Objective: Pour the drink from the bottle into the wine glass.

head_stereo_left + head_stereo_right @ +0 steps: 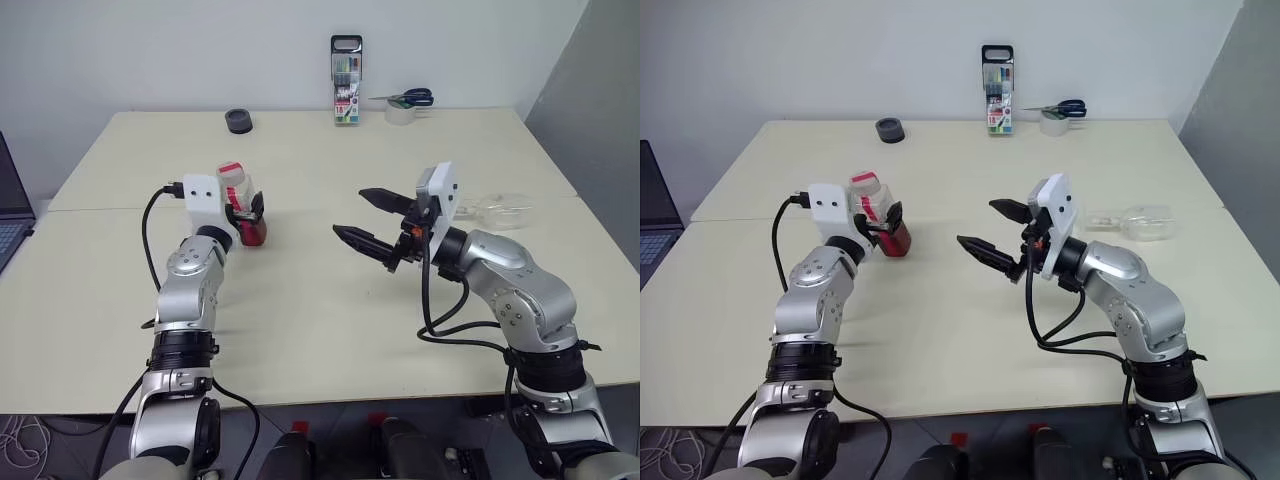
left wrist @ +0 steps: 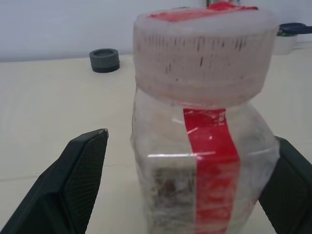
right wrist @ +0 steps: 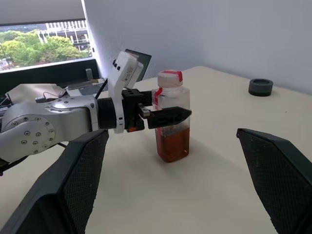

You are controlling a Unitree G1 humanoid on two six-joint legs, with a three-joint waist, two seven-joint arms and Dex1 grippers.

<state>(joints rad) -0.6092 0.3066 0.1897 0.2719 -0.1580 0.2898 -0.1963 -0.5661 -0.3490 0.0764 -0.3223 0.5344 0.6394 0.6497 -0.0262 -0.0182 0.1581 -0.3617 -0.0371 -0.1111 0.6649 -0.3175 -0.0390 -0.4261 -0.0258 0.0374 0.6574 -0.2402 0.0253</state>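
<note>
On the table's [image 1: 300,330] left half stands the bottle [image 3: 171,122], light, thin-walled, slick; left gripper [image 3: 163,115] spread around its body, the best hold. Right gripper [image 1: 372,222] spread, empty.

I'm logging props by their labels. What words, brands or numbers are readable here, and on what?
No text reads clearly.
Bottle: its red label strip bears no legible print.
Marker case: there is printing near its base, too small to read.
Tape roll: no print can be made out.
</note>
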